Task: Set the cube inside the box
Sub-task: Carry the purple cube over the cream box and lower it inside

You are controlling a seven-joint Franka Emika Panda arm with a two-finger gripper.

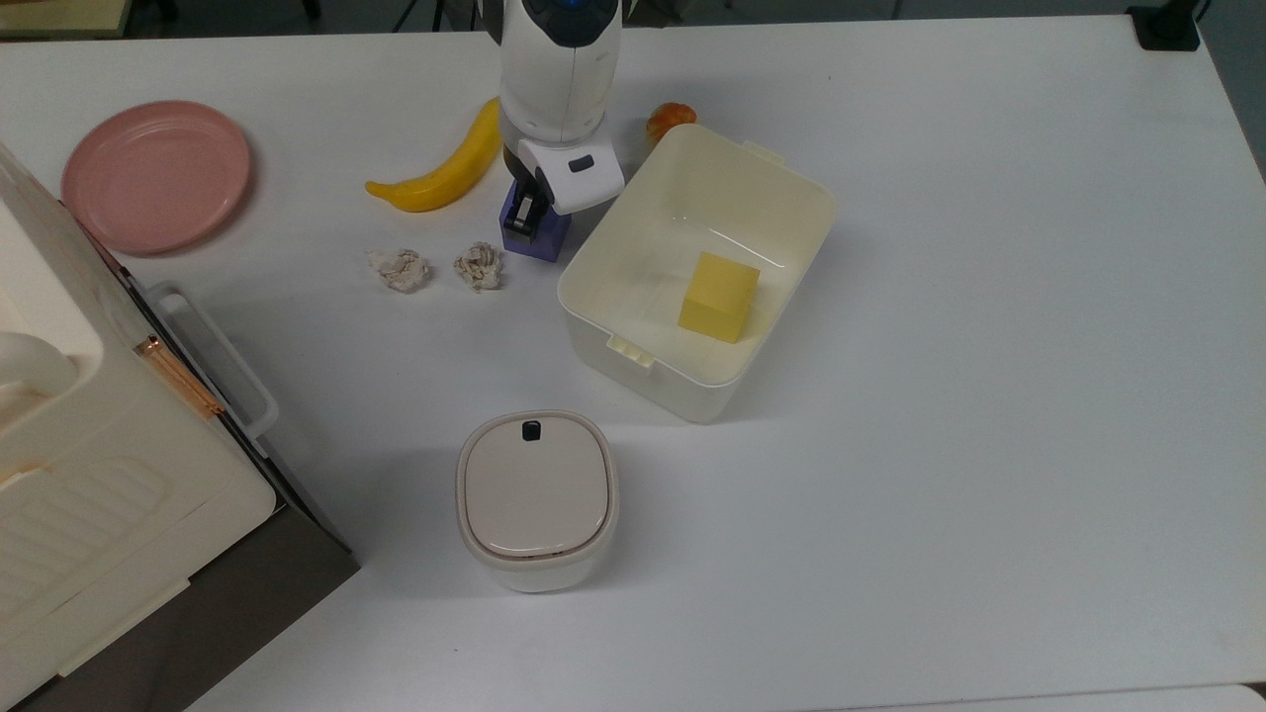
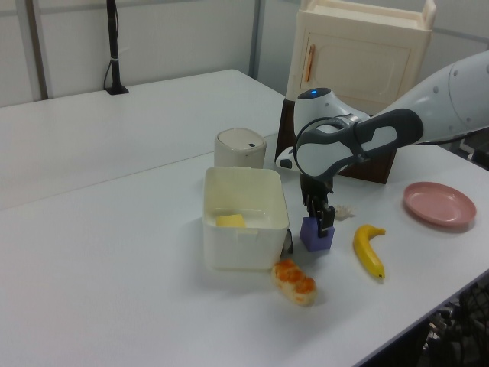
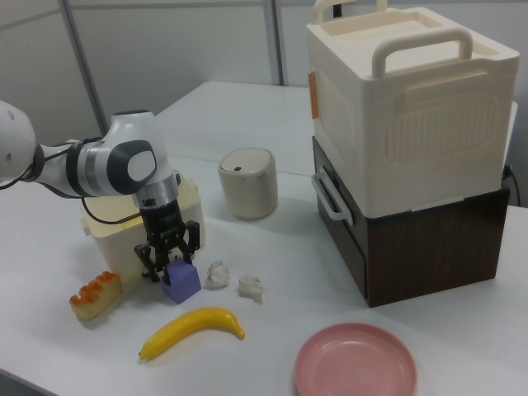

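In the top view, the small matte blue-purple cube [image 1: 535, 229] is sitting on the white table [image 1: 989, 297], just beside the large cream-white plastic tub [image 1: 791, 188] on the top view's left. The arm's two-finger gripper [image 1: 527, 214] is closed on the cube, with its dark fingers holding it by the sides. A pale yellow cube [image 1: 719, 296] is resting inside the tub. Two crumpled paper scraps [image 1: 479, 265] and a yellow banana [image 1: 445, 173] are lying nearby.

In the left view, the gripper [image 2: 322, 222] is reaching down onto the purple cube [image 2: 316, 237], which is standing on the table close to the tub's [image 2: 243, 248] long side.

In the right view, the gripper [image 3: 171, 260] is partly open, its fingers straddling the cube [image 3: 182, 282] — and squeezing it, as far as can be judged.

The task is barely begun, I would say: the cube is sitting on the table outside the tub. The grasp looks finished — what is left is lifting the cube, carrying it over the tub's rim and letting go.
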